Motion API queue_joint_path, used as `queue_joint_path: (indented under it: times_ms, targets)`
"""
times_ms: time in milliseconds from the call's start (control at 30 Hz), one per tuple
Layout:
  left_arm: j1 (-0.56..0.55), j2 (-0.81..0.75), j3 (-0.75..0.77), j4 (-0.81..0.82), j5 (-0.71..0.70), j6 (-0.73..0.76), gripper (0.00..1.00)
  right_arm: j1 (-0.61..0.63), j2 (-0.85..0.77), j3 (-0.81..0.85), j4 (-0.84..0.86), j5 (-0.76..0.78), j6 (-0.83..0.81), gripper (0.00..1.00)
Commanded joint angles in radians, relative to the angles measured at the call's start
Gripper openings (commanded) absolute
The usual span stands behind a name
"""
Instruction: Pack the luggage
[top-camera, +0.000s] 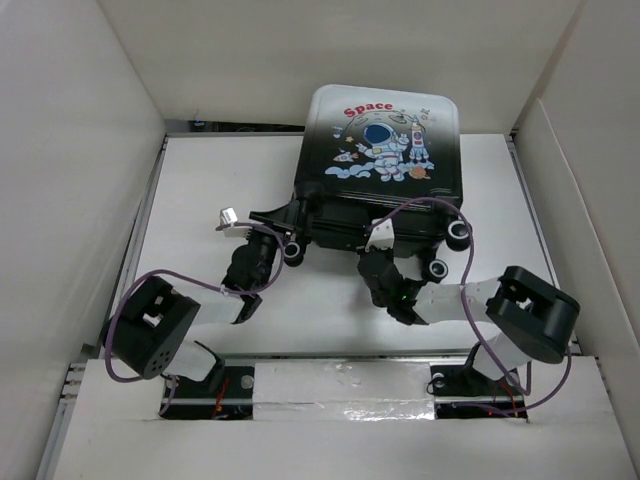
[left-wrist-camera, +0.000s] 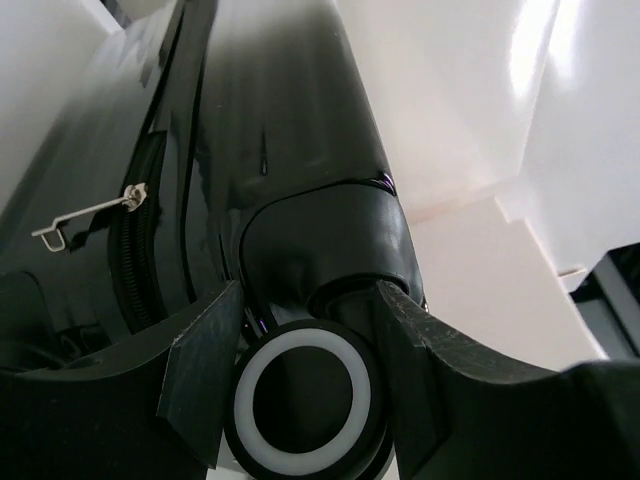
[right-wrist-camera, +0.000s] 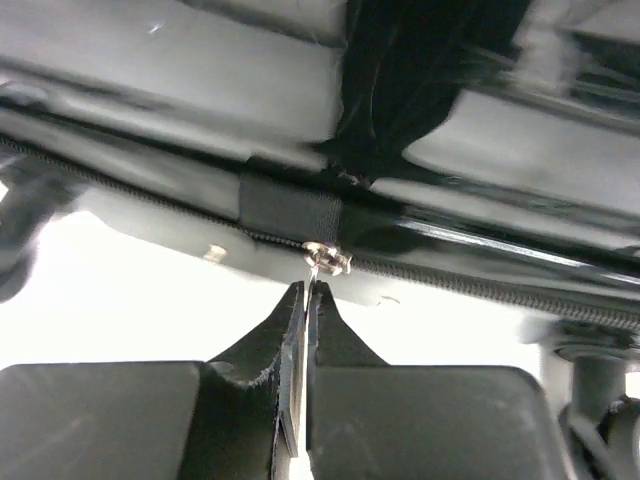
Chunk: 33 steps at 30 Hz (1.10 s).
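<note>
The luggage (top-camera: 385, 150) lies flat at the back of the table, astronaut and "Space" print up, shell closed, wheels toward me. My left gripper (top-camera: 289, 243) has its fingers on either side of the near-left wheel (top-camera: 294, 252). In the left wrist view the fingers (left-wrist-camera: 205, 370) clasp that black, white-ringed wheel (left-wrist-camera: 305, 400), with the left gripper (left-wrist-camera: 305, 295) at the wheel housing. My right gripper (top-camera: 374, 254) is at the luggage's near edge. In the right wrist view the right gripper (right-wrist-camera: 310, 290) is shut on the thin silver zipper pull (right-wrist-camera: 314, 275), just below its slider (right-wrist-camera: 330, 260).
Two more black wheels (top-camera: 458, 235) (top-camera: 437, 268) stick out on the right beside my right arm. A second silver zipper pull (left-wrist-camera: 90, 215) hangs from the side zipper. White walls (top-camera: 70, 200) enclose the table on the left, back and right.
</note>
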Motion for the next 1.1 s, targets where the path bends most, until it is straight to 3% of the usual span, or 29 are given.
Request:
queue_joint_path:
  times_ms: [0,67,200,333,433,700,867,900,933,1000,1033,1067]
  targets:
    - [-0.155,-0.023,0.1,0.017,0.511,0.058,0.0,0.087,0.123,0.038,0.218,-0.409,0.01,0.0]
    - [-0.169,-0.031,0.102,0.005,0.531,0.05,0.0,0.087,0.144,0.034,0.297,-0.524,0.006,0.0]
    - [-0.223,-0.018,0.097,0.019,0.57,0.011,0.0,0.099,0.159,0.087,0.296,-0.625,-0.044,0.0]
    - [-0.249,-0.044,0.064,0.059,0.552,0.004,0.0,0.099,0.136,0.092,0.306,-0.668,-0.027,0.0]
    - [-0.249,-0.104,0.065,-0.025,0.54,0.026,0.0,0.11,0.095,0.075,0.263,-0.636,-0.032,0.0]
    - [-0.283,-0.175,0.061,-0.067,0.532,0.052,0.0,0.088,0.3,0.116,0.558,-0.929,0.064,0.0]
    - [-0.274,-0.183,0.044,-0.084,0.555,0.06,0.0,0.079,0.296,0.089,0.603,-0.957,0.082,0.0]
    - [-0.262,-0.19,0.045,-0.108,0.576,0.078,0.03,0.079,0.274,0.075,0.583,-0.916,0.079,0.06]
    - [-0.251,-0.202,0.048,-0.133,0.58,0.098,0.25,0.079,0.215,0.039,0.557,-0.888,0.071,0.21]
    - [-0.229,-0.273,0.063,-0.312,0.572,0.159,0.48,0.079,0.14,-0.006,0.479,-0.818,0.049,0.37]
    - [-0.229,-0.341,0.085,-0.467,0.504,0.241,0.64,0.079,0.063,-0.041,0.405,-0.772,0.048,0.51]
    - [-0.229,-0.375,0.099,-0.548,0.465,0.288,0.69,0.079,0.026,-0.054,0.363,-0.745,0.048,0.56]
